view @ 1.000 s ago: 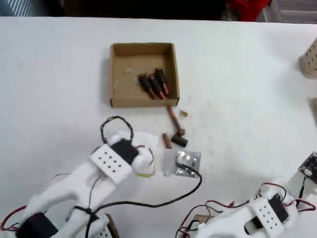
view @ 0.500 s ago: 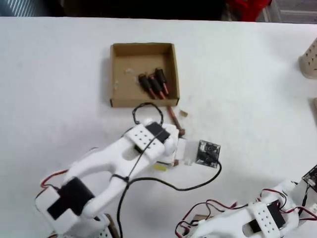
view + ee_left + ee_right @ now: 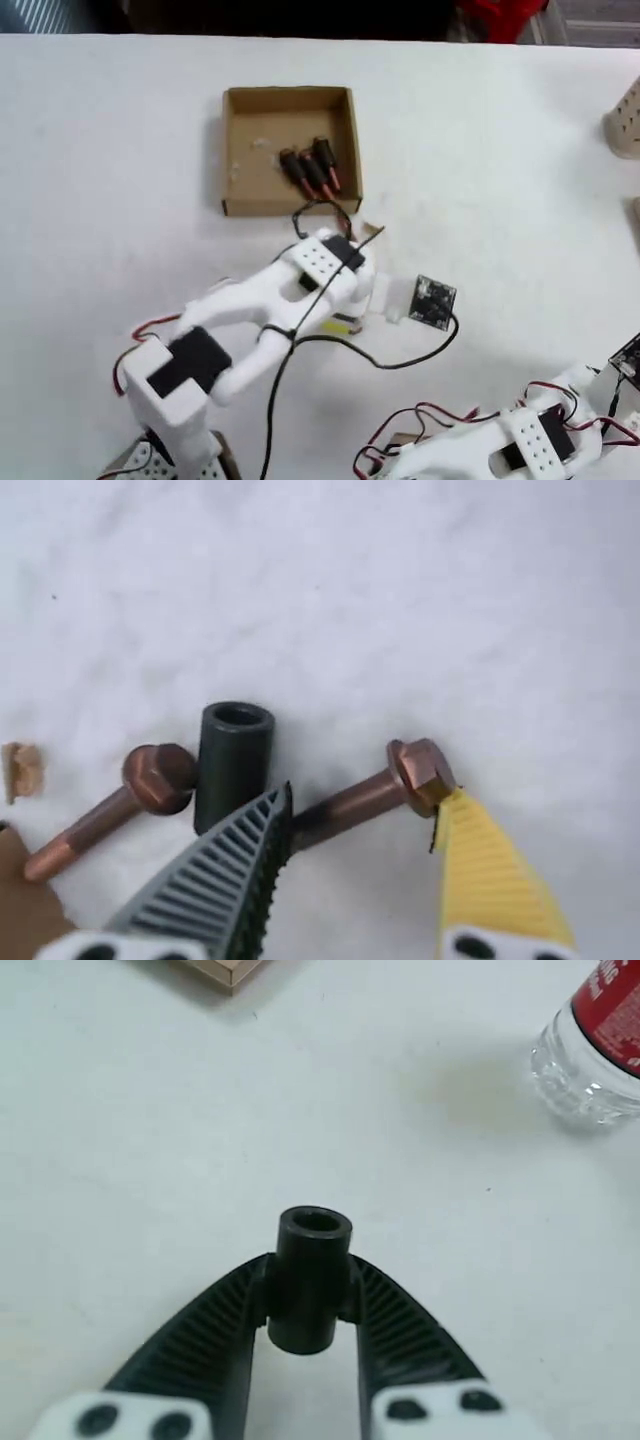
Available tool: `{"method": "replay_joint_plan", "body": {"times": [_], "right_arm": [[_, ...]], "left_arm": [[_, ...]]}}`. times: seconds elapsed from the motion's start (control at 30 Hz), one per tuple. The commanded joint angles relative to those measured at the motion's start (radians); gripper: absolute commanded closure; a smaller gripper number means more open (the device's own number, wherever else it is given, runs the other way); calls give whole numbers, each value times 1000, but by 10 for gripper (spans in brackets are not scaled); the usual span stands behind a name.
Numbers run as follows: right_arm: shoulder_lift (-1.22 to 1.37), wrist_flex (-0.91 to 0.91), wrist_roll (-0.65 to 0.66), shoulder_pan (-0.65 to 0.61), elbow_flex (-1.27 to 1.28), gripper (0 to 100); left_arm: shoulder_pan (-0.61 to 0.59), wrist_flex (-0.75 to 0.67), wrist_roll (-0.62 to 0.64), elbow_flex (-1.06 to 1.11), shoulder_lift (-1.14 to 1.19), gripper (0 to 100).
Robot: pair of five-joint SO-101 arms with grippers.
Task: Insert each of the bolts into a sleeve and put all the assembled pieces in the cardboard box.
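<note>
Two copper bolts and a black sleeve [image 3: 233,760] lie on the white table. My left gripper [image 3: 365,798] is open, its grey and yellow fingers either side of one bolt [image 3: 420,773]. The other bolt [image 3: 110,815] lies just past the sleeve. From above, the left arm [image 3: 320,272] covers these parts, just in front of the cardboard box [image 3: 288,93]. Three assembled pieces [image 3: 312,170] lie in the box. My right gripper [image 3: 310,1265] is shut on a second black sleeve [image 3: 315,1230], held above the table. The right arm [image 3: 520,445] sits at the front right.
A small cardboard scrap [image 3: 20,768] lies near the bolts. A clear bottle [image 3: 595,1045] and a wooden edge [image 3: 225,968] stand beyond the right gripper. A beige perforated object [image 3: 625,120] is at the table's right edge. Cables trail from both arms.
The left arm has swung right and forward toward the box, and now covers the loose bolts and sleeve in the high view. The right arm has barely shifted.
</note>
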Motion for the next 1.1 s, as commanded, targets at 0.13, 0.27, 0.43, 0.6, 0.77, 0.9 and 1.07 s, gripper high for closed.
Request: {"method": "replay_joint_plan", "body": {"times": [0.13,0.27,0.43,0.6,0.77,0.9,1.07], "right_arm": [[-18,-21,11,-1,-2,981],[-19,-21,11,-1,-2,981],[-19,-21,11,4,-3,981],[-19,-21,12,7,-6,981],[-19,-21,12,-1,-8,981],[-19,-18,12,-2,-20,981],[-19,-15,12,-16,-35,981]], "left_arm": [[22,0,-57,-31,7,921],[22,2,-55,-29,4,959],[21,3,25,-28,2,963],[16,104,193,-74,2,963],[-31,222,526,-133,4,963],[-124,279,749,-146,2,963],[-259,279,916,-147,1,963]]}}
